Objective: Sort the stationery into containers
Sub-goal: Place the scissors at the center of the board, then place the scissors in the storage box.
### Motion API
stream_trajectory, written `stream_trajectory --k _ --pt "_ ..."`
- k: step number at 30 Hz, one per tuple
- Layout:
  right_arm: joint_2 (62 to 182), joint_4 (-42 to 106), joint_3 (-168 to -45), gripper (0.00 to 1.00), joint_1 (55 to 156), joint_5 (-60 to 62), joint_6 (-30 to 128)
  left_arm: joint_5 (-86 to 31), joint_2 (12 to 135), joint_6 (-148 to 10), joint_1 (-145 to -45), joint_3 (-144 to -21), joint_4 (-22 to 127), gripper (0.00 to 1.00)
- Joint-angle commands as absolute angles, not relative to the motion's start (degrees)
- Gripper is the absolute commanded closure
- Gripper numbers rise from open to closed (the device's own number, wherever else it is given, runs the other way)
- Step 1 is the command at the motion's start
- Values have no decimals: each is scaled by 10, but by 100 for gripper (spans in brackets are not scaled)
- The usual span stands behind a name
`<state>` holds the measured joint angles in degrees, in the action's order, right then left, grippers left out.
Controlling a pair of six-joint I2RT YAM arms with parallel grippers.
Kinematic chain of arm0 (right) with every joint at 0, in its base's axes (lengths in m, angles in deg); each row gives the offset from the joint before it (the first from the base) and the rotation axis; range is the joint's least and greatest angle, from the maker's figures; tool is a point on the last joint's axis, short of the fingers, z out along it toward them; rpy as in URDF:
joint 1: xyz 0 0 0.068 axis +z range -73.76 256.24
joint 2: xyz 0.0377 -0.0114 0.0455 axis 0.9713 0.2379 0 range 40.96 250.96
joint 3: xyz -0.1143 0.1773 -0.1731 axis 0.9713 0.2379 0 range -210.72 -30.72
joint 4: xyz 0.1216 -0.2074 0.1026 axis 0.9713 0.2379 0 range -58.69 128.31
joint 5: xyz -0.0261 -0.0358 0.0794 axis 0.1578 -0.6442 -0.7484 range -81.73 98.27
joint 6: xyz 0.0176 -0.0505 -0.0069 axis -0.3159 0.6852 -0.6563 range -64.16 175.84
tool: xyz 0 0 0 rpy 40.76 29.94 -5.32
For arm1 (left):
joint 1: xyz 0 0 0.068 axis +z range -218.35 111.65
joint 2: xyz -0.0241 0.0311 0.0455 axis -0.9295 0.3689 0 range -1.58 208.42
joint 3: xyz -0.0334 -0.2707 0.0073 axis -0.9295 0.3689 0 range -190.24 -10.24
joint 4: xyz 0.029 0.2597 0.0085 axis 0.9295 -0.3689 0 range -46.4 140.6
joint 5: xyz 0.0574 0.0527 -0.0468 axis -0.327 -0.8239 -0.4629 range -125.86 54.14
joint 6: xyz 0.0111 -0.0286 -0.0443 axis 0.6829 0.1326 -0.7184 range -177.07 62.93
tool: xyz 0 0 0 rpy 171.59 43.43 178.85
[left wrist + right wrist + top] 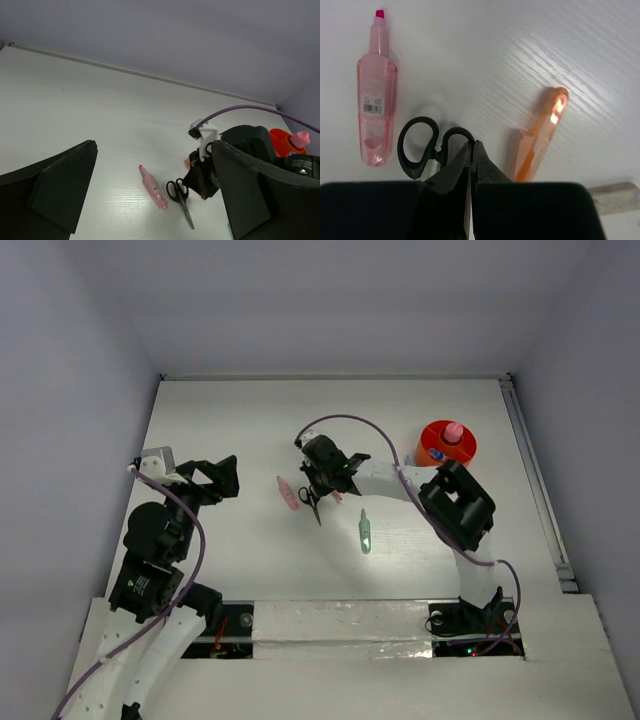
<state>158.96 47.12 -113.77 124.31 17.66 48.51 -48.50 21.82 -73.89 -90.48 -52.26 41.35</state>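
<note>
The black-handled scissors [312,502] lie at mid table, also in the left wrist view [180,195]. My right gripper [318,485] is shut on one handle ring of the scissors [417,145], its jaws pinched on the ring's rim. A pink highlighter [288,494] [374,100] lies just left of them. An orange pen [540,135] lies just right. A green pen [365,531] lies nearer the arms. The red-orange bowl [428,440] at the back right holds a pink-capped bottle [453,432]. My left gripper [228,478] is open and empty, well left of the pink highlighter [154,187].
A pale tan block [615,192] lies by the orange pen at the edge of the right wrist view. White walls close the table at the back and sides. The right arm's purple cable [350,420] arcs over the table behind the gripper.
</note>
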Motion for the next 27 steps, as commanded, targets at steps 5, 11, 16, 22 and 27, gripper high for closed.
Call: stream_trajectory --k 5,11,16,22,27 --pt "1369 261 -1045 100 1197 287 435 -480 206 -735 -904 -521 437 1" --pt "1216 241 -961 100 1080 385 420 -482 198 -735 -909 -521 437 1" --pt "1138 254 -910 100 921 460 415 -482 194 -734 -923 -522 438 1" --pt "1109 234 -900 100 818 518 446 -487 198 -736 -947 -522 429 1" --pt "1129 218 -926 100 772 546 512 -492 196 -733 -969 -523 430 1"
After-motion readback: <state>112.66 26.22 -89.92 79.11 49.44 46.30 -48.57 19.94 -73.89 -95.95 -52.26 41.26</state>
